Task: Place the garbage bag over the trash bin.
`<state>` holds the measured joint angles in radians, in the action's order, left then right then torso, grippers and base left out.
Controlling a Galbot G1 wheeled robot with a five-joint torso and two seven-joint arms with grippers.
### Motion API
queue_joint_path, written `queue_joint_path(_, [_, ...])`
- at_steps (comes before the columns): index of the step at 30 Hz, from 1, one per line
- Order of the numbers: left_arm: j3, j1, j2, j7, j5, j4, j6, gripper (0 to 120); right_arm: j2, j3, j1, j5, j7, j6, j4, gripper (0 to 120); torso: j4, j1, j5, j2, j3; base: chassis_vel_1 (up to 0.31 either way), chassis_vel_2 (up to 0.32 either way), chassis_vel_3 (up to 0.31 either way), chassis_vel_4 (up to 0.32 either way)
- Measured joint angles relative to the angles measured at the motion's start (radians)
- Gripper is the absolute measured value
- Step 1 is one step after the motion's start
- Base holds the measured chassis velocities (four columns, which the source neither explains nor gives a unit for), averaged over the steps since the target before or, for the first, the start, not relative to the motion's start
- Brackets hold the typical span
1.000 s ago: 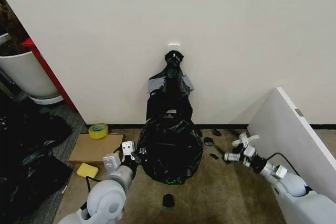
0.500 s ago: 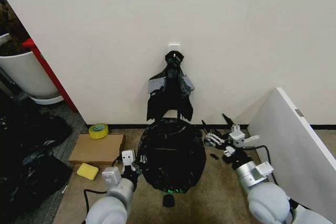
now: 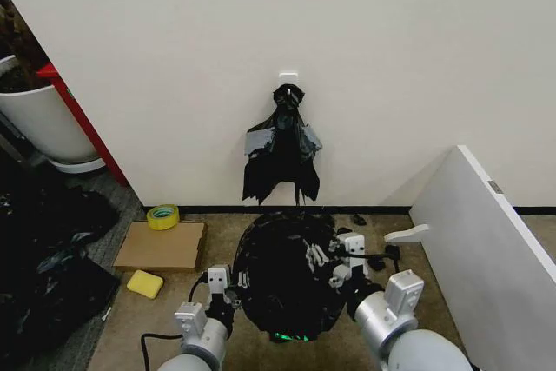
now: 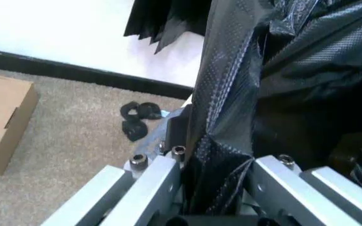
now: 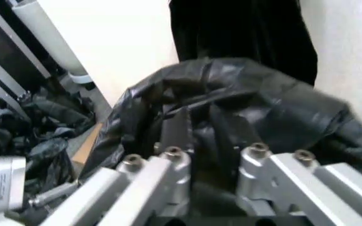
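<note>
The garbage bag (image 3: 282,280) is a glossy black mound on the carpet in front of me, and the trash bin is hidden under it. My left gripper (image 3: 222,289) is at the bag's left side. In the left wrist view that gripper (image 4: 212,141) is shut on a fold of the black film (image 4: 231,94). My right gripper (image 3: 334,260) rests on the bag's upper right. In the right wrist view it (image 5: 203,129) has the bag's plastic (image 5: 263,103) pinched between its fingers.
A bunch of black bags (image 3: 282,149) hangs on the wall behind. A white board (image 3: 486,241) leans at the right. Cardboard (image 3: 161,245), a yellow sponge (image 3: 144,283) and a tape roll (image 3: 162,216) lie left, with a white tub (image 3: 39,123) and heaped black bags (image 3: 43,249) beyond.
My right arm swung in from the right and closed on the bag's upper right. The left gripper drew back toward me, and the bag's mound sits lower and nearer.
</note>
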<state>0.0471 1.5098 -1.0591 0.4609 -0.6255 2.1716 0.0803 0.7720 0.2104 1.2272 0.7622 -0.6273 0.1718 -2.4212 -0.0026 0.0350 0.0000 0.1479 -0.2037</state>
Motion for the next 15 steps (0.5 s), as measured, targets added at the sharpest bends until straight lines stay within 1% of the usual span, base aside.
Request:
queue_joint_path(2, [-0.001, -0.002, -0.002, 0.0, 0.0, -0.002, 0.0, 1, 0.002, 0.006, -0.003, -0.008, 0.001, 0.0, 0.005, 5, 0.0, 0.0, 0.0, 0.0, 0.0, 0.0, 0.0, 0.0, 0.0])
queue_joint_path(3, [-0.001, -0.007, -0.005, 0.0, -0.001, -0.006, 0.001, 1, 0.006, 0.019, -0.009, -0.032, 0.003, 0.0, 0.02, 0, 0.0001, 0.0, 0.0, 0.0, 0.0, 0.0, 0.0, 0.0, 0.0])
queue_joint_path(4, [-0.002, -0.013, -0.009, -0.001, -0.001, -0.013, 0.001, 1, 0.013, 0.043, -0.018, -0.078, 0.009, 0.0, 0.042, 0, 0.0002, 0.0, 0.0, 0.0, 0.0, 0.0, 0.0, 0.0, 0.0])
queue_joint_path(6, [-0.002, -0.018, -0.011, -0.001, -0.002, -0.018, 0.002, 1, 0.017, 0.064, -0.025, -0.107, 0.01, 0.007, 0.06, 0, 0.0001, 0.0, 0.0, 0.0, 0.0, 0.0, 0.0, 0.0, 0.0])
queue_joint_path(9, [-0.007, -0.022, -0.012, -0.004, -0.002, -0.02, 0.002, 1, 0.035, 0.107, -0.045, -0.131, -0.028, 0.072, 0.093, 0, 0.0001, 0.0, 0.0, 0.0, 0.0, 0.0, 0.0, 0.0, 0.0])
queue_joint_path(10, [-0.007, -0.022, -0.012, -0.004, -0.002, -0.02, 0.002, 1, 0.035, 0.107, -0.045, -0.131, -0.028, 0.072, 0.093, 0, 0.0001, 0.0, 0.0, 0.0, 0.0, 0.0, 0.0, 0.0, 0.0])
queue_joint_path(12, [-0.008, -0.017, -0.014, -0.009, 0.007, -0.019, 0.0, 1, 0.065, 0.143, -0.076, -0.131, -0.099, 0.143, 0.134, 0, -0.0001, 0.0, -0.0001, 0.0, 0.0, 0.0, 0.0, 0.0, 0.0])
queue_joint_path(15, [-0.006, 0.004, -0.014, -0.011, 0.017, -0.009, -0.003, 1, 0.115, 0.175, -0.127, -0.125, -0.151, 0.173, 0.199, 0, 0.0002, 0.0, 0.0001, 0.0, 0.0, 0.0, 0.0, 0.0, 0.0])
